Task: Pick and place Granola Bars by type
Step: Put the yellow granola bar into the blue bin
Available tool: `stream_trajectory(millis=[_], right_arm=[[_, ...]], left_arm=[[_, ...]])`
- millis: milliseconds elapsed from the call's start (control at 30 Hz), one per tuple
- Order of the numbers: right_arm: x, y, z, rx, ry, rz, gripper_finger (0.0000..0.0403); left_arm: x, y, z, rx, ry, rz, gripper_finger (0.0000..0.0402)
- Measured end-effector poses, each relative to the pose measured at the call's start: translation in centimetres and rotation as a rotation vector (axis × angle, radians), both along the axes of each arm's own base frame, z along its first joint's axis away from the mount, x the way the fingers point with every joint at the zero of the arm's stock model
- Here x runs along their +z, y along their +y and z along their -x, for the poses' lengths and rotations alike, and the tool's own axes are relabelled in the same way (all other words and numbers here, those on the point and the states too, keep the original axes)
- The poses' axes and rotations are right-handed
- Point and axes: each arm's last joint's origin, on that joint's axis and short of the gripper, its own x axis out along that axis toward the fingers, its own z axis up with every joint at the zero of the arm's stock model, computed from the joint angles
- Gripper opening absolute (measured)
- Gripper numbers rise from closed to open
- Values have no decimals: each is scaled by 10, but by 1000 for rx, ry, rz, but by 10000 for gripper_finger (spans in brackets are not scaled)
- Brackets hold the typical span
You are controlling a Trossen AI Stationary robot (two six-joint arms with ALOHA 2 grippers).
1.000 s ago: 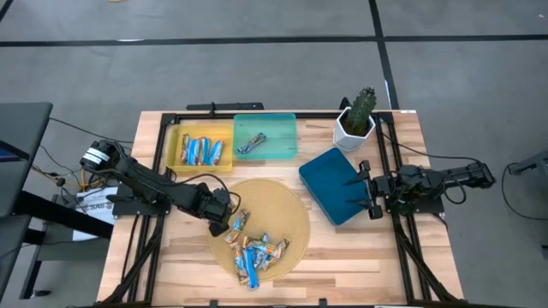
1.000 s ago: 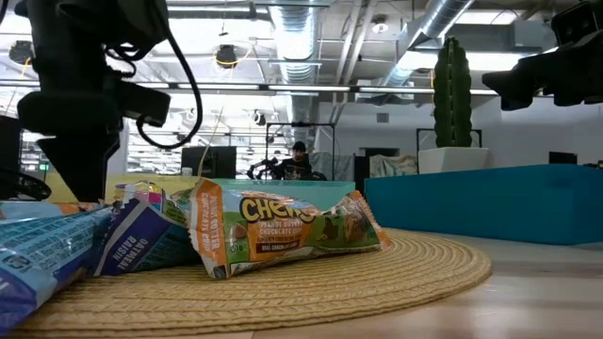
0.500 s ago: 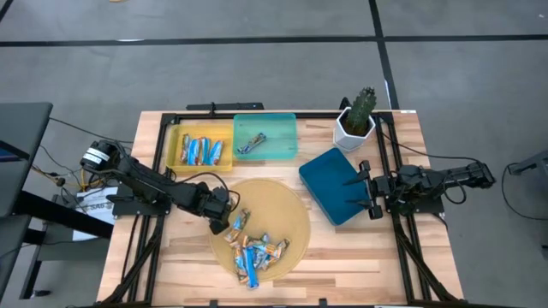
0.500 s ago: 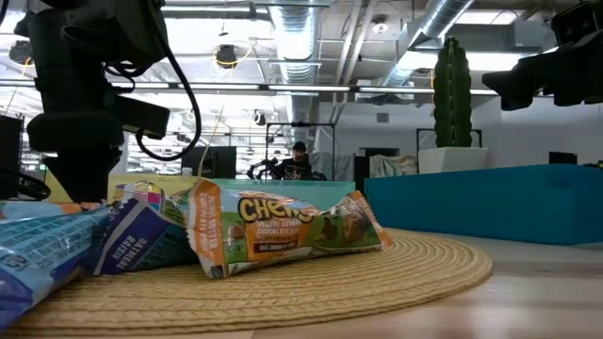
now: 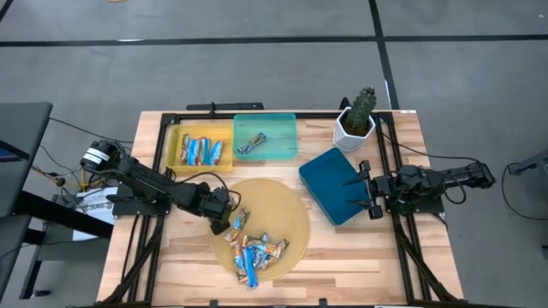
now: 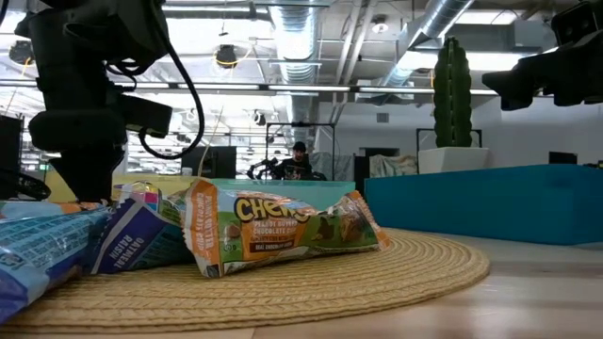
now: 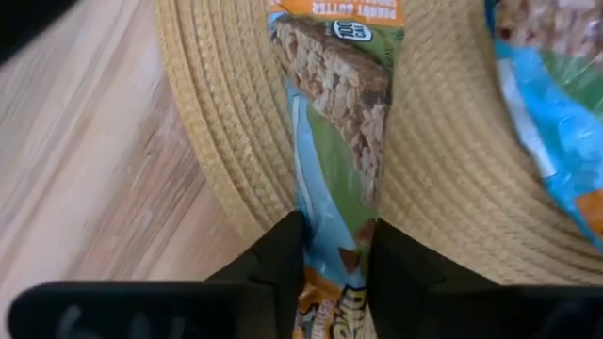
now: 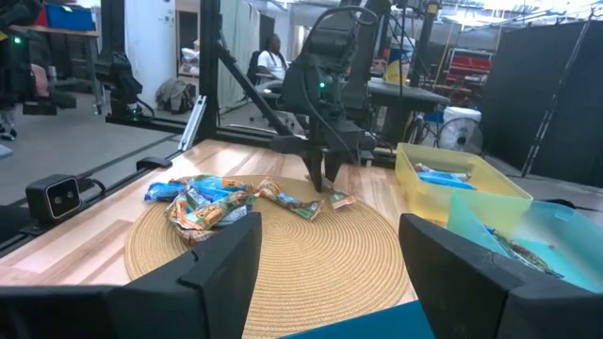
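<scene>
1. The left hand [image 5: 224,224] is down at the left edge of the round woven mat [image 5: 287,205], low over the desk [image 5: 171,257]. In the left wrist view its two fingers [image 7: 273,259] press against both sides of a green and orange granola bar [image 7: 330,198], which lies across the mat's rim; the hand is clamped on that bar.
2. Far left on the desk sits the yellow tray [image 5: 175,141], with several blue-wrapped bars [image 5: 202,151] lying side by side inside it.
3. Just right of it, touching along one side, is the teal tray [image 5: 278,128], holding one silver-wrapped bar [image 5: 250,143].
4. The woven mat lies at the near middle of the desk. A loose pile of bars [image 5: 255,250] rests on its near part, blue and green and orange wrappers mixed and overlapping, with one blue bar reaching past the near rim.
5. From the low view, a green and orange bar [image 6: 283,226] lies on the mat in front of the camera, with blue-wrapped bars [image 6: 66,250] beside it to the left.
6. Right of the mat lies a dark blue tray [image 5: 330,175], turned at an angle to the desk's edges.
7. Beyond it, at the far right corner, stands a cactus in a white pot [image 5: 354,128].
8. The right hand [image 5: 366,190] hangs over the dark blue tray's right side, its fingers [image 8: 226,254] spread wide apart and nothing between them.
</scene>
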Motion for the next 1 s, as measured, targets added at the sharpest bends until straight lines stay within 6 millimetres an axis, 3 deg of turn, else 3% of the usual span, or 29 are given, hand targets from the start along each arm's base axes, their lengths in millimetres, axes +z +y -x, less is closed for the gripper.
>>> stream_trajectory(millis=[367,833,1000], right_arm=[[0,0,0,0,-1,0,244],[0,0,0,0,0,0,244],[0,0,0,0,-1,0,244]], left_arm=[[19,-8,-18,-67,-107,7,57],[64,-22,-66,-196,-677,-201,55],[70,-20,-70,-230,-730,-242,55]])
